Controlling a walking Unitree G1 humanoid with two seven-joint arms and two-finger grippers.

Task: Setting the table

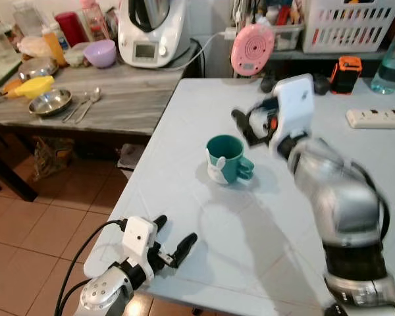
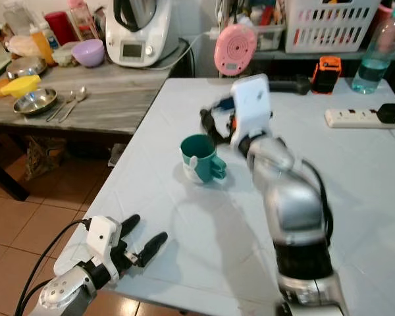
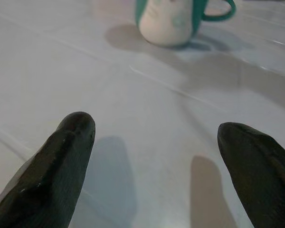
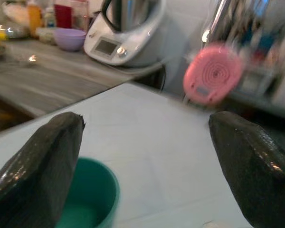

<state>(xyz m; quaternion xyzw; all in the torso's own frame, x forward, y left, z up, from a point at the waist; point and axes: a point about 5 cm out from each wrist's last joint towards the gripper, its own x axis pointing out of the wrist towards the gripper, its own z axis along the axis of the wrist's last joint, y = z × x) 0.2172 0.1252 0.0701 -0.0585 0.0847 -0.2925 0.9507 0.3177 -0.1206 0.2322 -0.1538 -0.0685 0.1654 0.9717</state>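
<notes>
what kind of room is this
Most likely a home kitchen or dining corner: a white cooking appliance and a steel bowl with spoons sit on the wooden counter, beside a table holding a teal mug.

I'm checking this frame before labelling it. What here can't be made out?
- Teal mug: contents hidden by its wall in the eye views, by a right gripper finger in the right wrist view.
- Right arm: motion-blurred in the eye views.
- Left gripper: nothing hidden; open above the table.
</notes>
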